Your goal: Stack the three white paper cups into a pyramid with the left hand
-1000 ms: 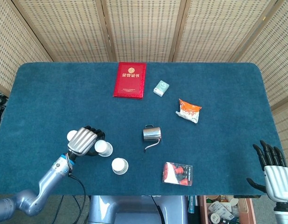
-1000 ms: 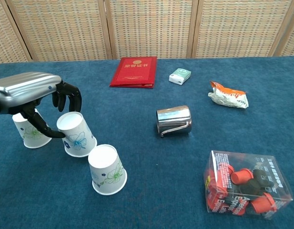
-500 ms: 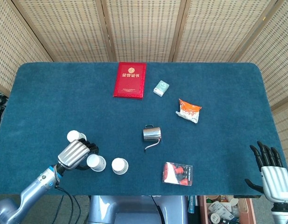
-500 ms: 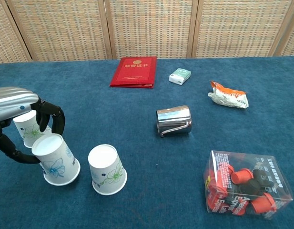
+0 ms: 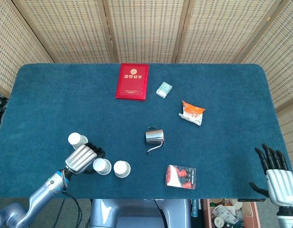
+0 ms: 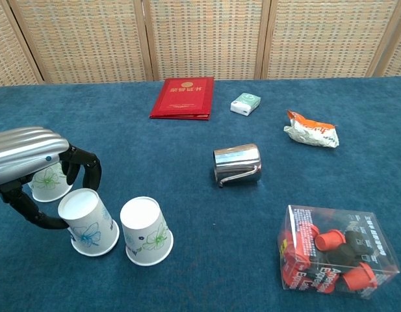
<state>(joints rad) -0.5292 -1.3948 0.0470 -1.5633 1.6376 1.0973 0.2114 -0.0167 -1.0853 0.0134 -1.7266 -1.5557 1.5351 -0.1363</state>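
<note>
Near cups (image 6: 147,231), steel pitcher (image 6: 237,164), clear box (image 6: 336,260)

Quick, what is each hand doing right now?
Left hand: holding a white paper cup.
Right hand: open, fingers apart, holding nothing.

Colours and patterns on the dark teal table (image 6: 187,273)

Three white paper cups (image 6: 88,221) carry blue-green floral prints; the left hand (image 6: 31,166) has a silver back with black fingers. At 12 o'clock lies a red booklet (image 6: 182,98) with gold lettering, beside a pale green-and-white box (image 6: 245,103). An orange-and-white packet (image 6: 310,133), a shiny steel pitcher (image 6: 237,164), and a clear box (image 6: 336,260) of red and black pieces.
</note>
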